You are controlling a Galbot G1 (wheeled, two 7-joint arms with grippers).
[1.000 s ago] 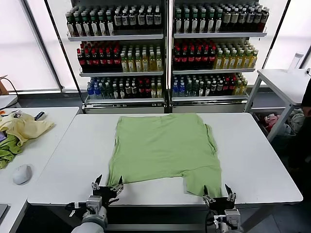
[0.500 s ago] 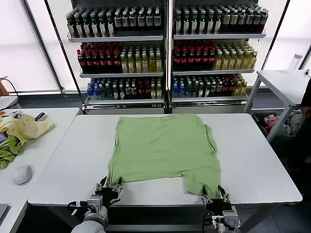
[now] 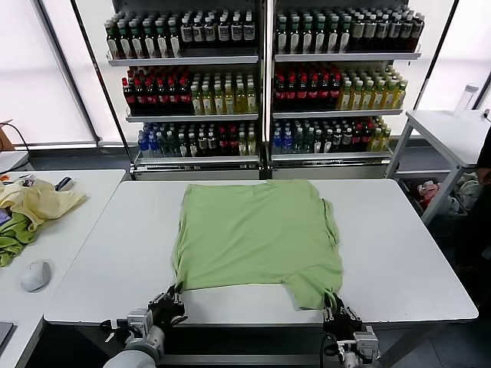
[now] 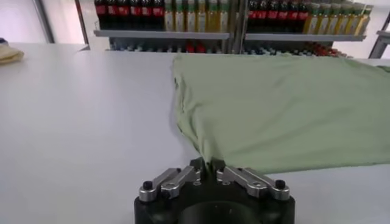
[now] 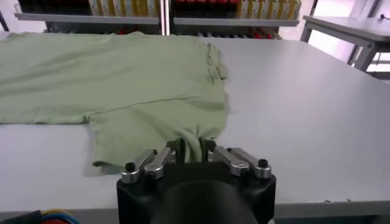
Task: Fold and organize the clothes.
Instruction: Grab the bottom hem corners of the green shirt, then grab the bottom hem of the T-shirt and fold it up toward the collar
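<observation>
The light green polo shirt lies spread flat on the white table, plain side up, no logo showing. My left gripper is shut on the shirt's near left corner at the table's front edge. My right gripper is shut on the near right corner, a bunched flap of cloth between the jaws. The shirt also shows in the left wrist view and the right wrist view.
A side table at the left holds a pale yellow garment, a darker green cloth and a white mouse. Shelves of bottles stand behind the table. Another white table stands at the far right.
Both grippers stayed at the shirt's near corners and closed on them; they were open and already around the corners before. The hem has bunched slightly at each grip.
</observation>
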